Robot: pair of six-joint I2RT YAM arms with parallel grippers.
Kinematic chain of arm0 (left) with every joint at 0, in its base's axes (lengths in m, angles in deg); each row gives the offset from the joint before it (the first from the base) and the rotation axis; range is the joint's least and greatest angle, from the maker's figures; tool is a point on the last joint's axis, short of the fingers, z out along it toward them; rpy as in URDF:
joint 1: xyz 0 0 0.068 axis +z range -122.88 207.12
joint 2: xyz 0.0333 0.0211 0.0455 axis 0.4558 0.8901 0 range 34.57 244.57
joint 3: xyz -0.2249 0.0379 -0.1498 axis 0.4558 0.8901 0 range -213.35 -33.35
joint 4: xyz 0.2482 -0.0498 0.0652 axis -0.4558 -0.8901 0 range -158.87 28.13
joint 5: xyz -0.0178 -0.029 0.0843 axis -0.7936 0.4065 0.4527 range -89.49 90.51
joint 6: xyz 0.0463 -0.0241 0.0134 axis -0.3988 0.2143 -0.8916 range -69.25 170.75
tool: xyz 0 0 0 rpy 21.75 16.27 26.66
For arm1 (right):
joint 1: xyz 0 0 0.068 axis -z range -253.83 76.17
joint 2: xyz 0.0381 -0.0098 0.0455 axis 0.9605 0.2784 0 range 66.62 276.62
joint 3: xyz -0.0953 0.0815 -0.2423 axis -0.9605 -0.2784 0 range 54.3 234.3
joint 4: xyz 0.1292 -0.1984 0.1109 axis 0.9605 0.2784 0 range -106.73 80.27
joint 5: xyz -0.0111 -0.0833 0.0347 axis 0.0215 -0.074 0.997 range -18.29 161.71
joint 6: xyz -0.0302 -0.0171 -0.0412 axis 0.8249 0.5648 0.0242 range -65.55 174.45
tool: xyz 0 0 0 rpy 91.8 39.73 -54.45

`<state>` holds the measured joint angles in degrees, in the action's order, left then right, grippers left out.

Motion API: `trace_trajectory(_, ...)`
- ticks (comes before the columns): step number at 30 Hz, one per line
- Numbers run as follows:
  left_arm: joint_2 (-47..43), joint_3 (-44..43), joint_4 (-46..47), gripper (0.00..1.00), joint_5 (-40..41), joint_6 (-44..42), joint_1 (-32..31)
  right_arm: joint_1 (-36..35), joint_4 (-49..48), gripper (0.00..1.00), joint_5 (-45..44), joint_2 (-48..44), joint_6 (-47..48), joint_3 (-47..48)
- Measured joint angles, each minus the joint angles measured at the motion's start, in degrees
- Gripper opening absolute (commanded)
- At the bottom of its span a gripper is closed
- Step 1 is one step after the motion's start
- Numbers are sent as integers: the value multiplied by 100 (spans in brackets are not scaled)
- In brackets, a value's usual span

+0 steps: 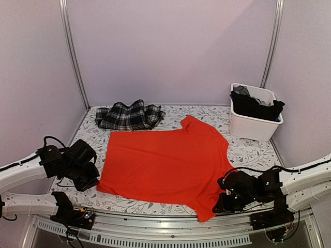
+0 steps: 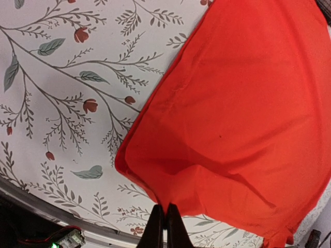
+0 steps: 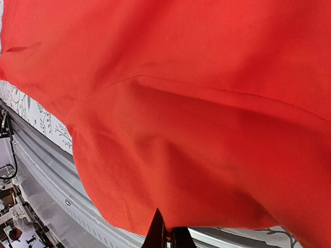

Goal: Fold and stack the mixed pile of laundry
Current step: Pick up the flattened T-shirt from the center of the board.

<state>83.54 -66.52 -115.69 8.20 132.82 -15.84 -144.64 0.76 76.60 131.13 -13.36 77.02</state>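
Mid-frame in top view, bright orange-red cloth T-shirt [image 1: 165, 165] spread flat, left gripper [image 2: 165, 219] & right gripper [image 3: 166, 232] pinched shut on its lower edge; looks like first fold, next needs even lift + carry-over

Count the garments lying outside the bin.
2: orange shirt spread mid-table; plaid garment bunched behind it. The bin holds dark clothes; their number is unclear.

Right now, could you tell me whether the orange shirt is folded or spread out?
Spread out: the orange shirt lies flat and open on the tablecloth, both sleeves showing, no fold across its body.
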Motion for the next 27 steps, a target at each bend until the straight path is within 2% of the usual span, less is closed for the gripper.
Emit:
trace_trajectory(10,2,-398,-166,0,-4,-188,7,98,592,0,-96,-955,142,837)
trace_trajectory(17,192,-588,-177,0,116,-424,109,1032,942,0,-24,-1434,444,894)
trace_trajectory(27,560,-590,9,0,214,-1202,623,2192,1095,0,317,-1001,1392,1187)
